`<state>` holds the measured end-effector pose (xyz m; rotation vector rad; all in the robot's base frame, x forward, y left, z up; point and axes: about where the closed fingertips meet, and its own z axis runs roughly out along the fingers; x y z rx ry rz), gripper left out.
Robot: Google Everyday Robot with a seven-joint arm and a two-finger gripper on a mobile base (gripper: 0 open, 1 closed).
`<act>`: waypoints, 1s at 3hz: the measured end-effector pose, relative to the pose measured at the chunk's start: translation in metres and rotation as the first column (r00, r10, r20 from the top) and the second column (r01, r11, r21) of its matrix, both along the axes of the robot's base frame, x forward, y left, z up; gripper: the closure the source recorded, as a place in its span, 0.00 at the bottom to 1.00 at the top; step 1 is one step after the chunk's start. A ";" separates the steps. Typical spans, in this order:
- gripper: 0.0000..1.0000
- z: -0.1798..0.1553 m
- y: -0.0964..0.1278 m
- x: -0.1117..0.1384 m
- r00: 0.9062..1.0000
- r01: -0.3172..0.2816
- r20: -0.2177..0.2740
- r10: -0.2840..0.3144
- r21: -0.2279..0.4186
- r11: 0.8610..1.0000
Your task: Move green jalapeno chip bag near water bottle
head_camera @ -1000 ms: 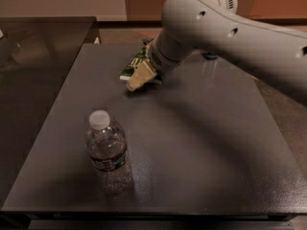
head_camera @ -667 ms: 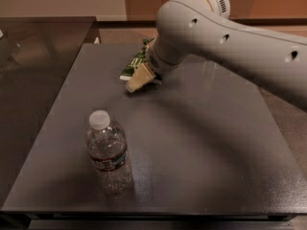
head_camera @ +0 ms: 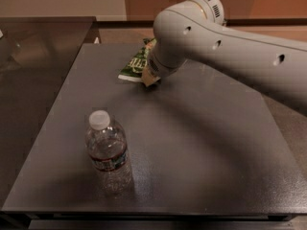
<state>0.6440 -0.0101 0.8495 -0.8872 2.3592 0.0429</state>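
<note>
The green jalapeno chip bag [head_camera: 135,64] lies flat at the far middle of the dark table [head_camera: 192,143], partly hidden by my arm. My gripper [head_camera: 149,77] is down at the bag's right edge, its tip touching or just over the bag. The white arm [head_camera: 225,47] sweeps in from the right and covers the rest of the gripper. The water bottle [head_camera: 107,152] stands upright near the table's front left, clear with a white cap and dark label band, well apart from the bag.
A second dark counter [head_camera: 33,47] adjoins the table on the left. A tan wall and floor run behind. The table's front edge [head_camera: 144,210] is close to the bottle.
The arm has shifted slightly left over the bag. The bag and the bottle have hardly moved.
</note>
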 end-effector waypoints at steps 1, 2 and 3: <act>0.71 0.003 -0.006 -0.001 1.000 0.013 0.004 -0.013 0.014 1.000; 0.94 0.014 -0.009 -0.005 1.000 -0.005 0.027 0.004 0.034 0.999; 1.00 0.035 -0.008 -0.015 0.996 -0.069 0.057 0.064 0.074 0.995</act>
